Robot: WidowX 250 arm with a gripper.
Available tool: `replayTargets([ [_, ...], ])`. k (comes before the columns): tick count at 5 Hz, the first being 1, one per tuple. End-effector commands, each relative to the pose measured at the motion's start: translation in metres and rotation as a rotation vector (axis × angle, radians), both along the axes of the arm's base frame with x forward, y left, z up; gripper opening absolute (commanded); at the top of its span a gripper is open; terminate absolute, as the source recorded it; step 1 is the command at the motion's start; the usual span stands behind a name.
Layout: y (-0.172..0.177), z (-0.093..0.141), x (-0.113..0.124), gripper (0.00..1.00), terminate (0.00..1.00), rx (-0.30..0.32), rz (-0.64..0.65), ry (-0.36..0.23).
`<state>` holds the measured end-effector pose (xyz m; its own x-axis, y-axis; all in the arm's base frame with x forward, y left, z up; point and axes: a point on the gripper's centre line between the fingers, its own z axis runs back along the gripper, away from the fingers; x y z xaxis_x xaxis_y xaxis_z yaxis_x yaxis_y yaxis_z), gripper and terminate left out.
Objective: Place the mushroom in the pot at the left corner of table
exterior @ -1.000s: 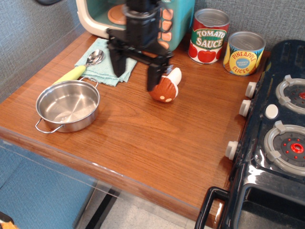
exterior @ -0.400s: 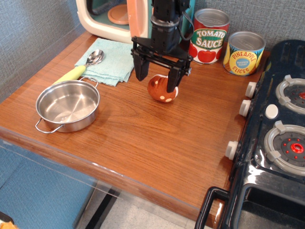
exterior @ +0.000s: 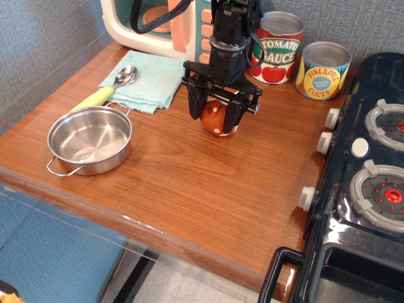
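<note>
Compared with the frame a moment earlier, the gripper (exterior: 216,117) has come lower and its two fingers have drawn in around the mushroom (exterior: 216,117); before, they stood wider and higher, with the left finger clear of the cap. The mushroom itself has stayed in nearly the same place on the table (exterior: 208,189), and the pot (exterior: 89,139) has not moved.

Counting from left to right: one pot in the left middle of the frame, one spoon with a yellow handle (exterior: 106,90) above it, one light blue cloth (exterior: 148,82) under the spoon's bowl, one toy microwave (exterior: 158,25) at the upper edge, one mushroom, two cans, namely the tomato sauce can (exterior: 278,47) and the pineapple can (exterior: 323,69), and one black toy stove (exterior: 372,164) at the right edge.

The mushroom lies on the table in the upper centre of the frame, well apart from the pot, between the cloth and the cans. It sits between the two black fingers of the gripper, one finger on each side of the reddish-brown cap. The fingers appear to touch the cap, though I cannot tell if they press it firmly. The pot is empty and stands near the left front edge.
</note>
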<state>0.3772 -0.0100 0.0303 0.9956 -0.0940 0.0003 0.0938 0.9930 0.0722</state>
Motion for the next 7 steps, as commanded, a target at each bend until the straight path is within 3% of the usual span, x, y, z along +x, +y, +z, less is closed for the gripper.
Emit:
replayTargets([
  [1, 0.008, 0.041, -0.012, 0.0, 0.0, 0.0, -0.012, -0.096],
  [2, 0.026, 0.06, -0.035, 0.0, 0.0, -0.009, 0.023, -0.137],
  [3, 0.048, 0.069, -0.066, 0.0, 0.0, -0.017, 0.06, -0.125],
  [5, 0.112, 0.04, -0.119, 0.0, 0.0, -0.075, 0.142, -0.052],
  [7, 0.125, 0.021, -0.121, 0.0, 0.0, -0.042, 0.142, 0.006],
])
